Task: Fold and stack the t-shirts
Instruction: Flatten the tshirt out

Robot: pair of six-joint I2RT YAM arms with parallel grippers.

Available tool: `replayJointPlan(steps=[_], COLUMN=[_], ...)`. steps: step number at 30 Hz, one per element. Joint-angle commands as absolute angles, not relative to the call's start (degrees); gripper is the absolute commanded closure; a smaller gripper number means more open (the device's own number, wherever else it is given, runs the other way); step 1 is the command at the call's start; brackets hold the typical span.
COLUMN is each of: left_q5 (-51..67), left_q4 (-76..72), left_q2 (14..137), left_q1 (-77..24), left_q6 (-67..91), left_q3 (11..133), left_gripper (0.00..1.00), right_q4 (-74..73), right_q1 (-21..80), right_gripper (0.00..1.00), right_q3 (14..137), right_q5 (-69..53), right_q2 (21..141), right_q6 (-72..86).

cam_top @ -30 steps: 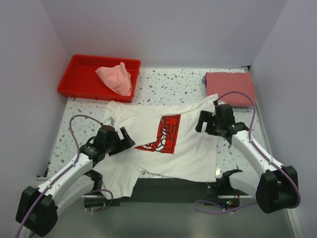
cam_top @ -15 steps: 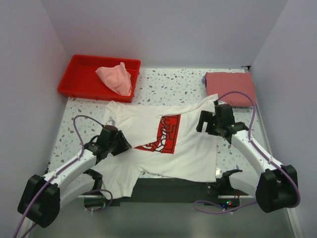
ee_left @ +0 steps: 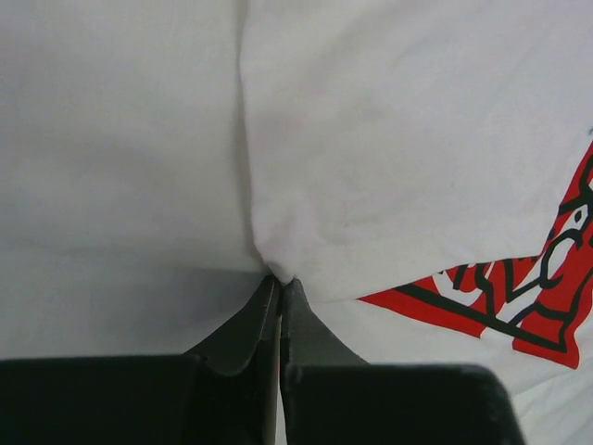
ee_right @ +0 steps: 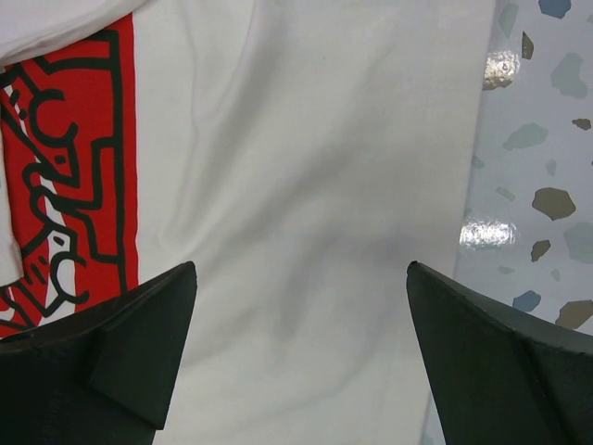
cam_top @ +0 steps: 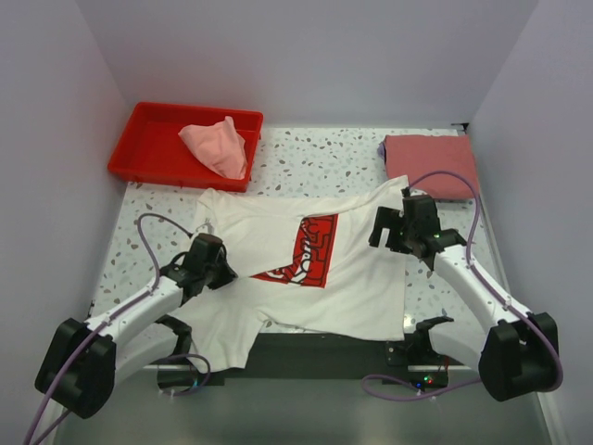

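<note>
A: Entry: any legible text, in any view?
B: None. The only graphic mark is the red print on the chest of the white t-shirt — a red rectangle with black-and-white line figures.
A: Letters or numbers inside it?
B: None readable. It is too small in the top view, and each wrist view shows only part of it — outlines on red, no characters.
A: Labels or brands elsewhere?
B: Nothing that can be read.

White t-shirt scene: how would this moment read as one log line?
left gripper: shut, pinching white t-shirt | right gripper: open above its edge | pink t-shirt: crumpled in red tray | dusty-red t-shirt: folded
</note>
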State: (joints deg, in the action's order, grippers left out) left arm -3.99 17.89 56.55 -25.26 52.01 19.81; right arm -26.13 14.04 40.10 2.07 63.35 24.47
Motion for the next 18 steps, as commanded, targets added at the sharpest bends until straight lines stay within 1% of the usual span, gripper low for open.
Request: replayJointPlan(steps=[1,5,8,10,14,18], left_q5=[-6.6,-8.6,-12.3,-15.6,-19.4,-18.9], left_q4=[13.5,13.3,15.2,16.7,17.3,13.9], left_q2=[56.3,53.9,51.8,50.9,50.9,52.2], left_q1=[-25.6,-25.6,-25.5,-25.5,-25.5,-25.3], left_q6=[52.2,51.2,50.1,49.3,48.0,47.7], left_q3=[22.0,24.6,29.0,32.2,36.6,39.2], left_gripper=[1.0,1.0,1.0,1.0,1.0,1.0], right_q4=[-26.2,-27.0,-29.0,-29.8,-29.5,-29.3], right_q1=[14.2,14.2,14.2,14.1,14.1,13.4], right_gripper=[0.01,0.01,0.01,0.01,0.01,0.01], right_q3=[40.8,42.1,45.5,48.6,55.4,62.7], right_q5=[3.3,6.9,12.1,15.8,18.5,21.4], right_q2=[61.6,61.6,63.3,65.6,70.6,78.6], right_q6=[24.8,25.5,26.8,28.4,30.5,32.3])
